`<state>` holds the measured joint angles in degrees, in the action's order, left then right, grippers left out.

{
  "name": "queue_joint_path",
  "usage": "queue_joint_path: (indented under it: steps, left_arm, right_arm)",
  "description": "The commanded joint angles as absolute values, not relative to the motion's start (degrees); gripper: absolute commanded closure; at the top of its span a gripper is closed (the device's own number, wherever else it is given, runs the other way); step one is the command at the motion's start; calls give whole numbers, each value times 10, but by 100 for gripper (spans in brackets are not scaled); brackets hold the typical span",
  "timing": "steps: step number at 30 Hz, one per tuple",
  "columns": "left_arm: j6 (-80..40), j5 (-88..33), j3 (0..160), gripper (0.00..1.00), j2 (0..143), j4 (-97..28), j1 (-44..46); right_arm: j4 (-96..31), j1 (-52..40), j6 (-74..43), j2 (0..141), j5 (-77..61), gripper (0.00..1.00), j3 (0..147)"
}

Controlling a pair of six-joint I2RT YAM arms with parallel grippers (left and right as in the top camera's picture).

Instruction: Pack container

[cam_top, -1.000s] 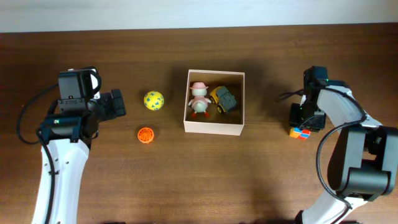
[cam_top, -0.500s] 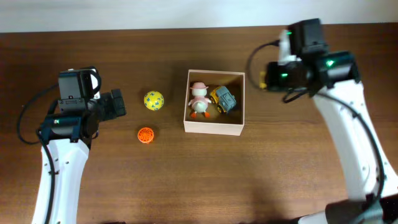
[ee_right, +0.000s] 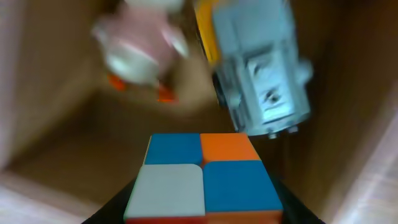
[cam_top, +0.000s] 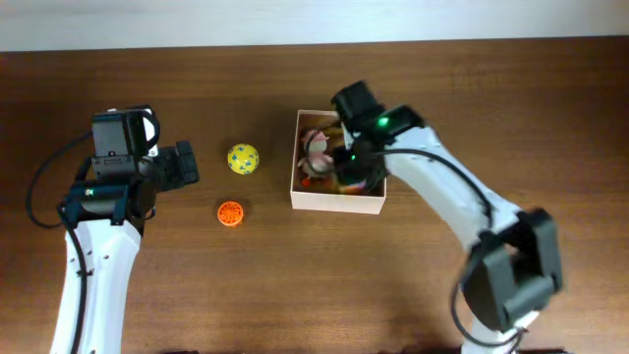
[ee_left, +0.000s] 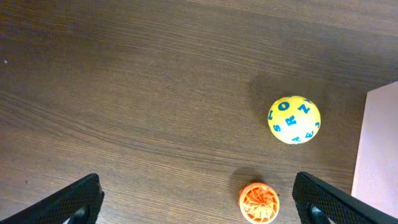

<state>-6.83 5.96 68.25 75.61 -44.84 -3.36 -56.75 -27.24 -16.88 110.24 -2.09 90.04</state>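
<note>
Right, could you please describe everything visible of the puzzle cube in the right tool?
The puzzle cube is two-by-two, seemingly glossy plastic. Its visible face shows blue, orange, white and blue tiles. Held in the right tool, it hangs over the tan floor of the container, near the grey truck and the duck, touching neither.

The dark brown wooden table (ee_left: 124,93) is matt and finely grained. The yellow lettered ball (ee_left: 294,119) and the orange ribbed disc (ee_left: 259,203) look like smooth plastic. The cream-white cardboard container (cam_top: 324,203) is matt. The multicoloured tiled cube (ee_right: 202,180) has smooth plastic faces.
</note>
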Motion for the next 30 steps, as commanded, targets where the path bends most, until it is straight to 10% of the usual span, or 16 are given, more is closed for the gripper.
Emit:
queue_joint_path:
  steps: [1,10,30]
  left_arm:
    - [-59,56,696,1,759,-449,-35]
    - [-59,56,696,1,759,-449,-35]
    - [-60,-138,696,1,763,-399,-35]
  right_arm:
    - [-566,-274,-199,1108,-4,64,898]
    - [-579,-274,-171,1092,5,19,900]
    - [-680,-137,-190,814,45,1,991]
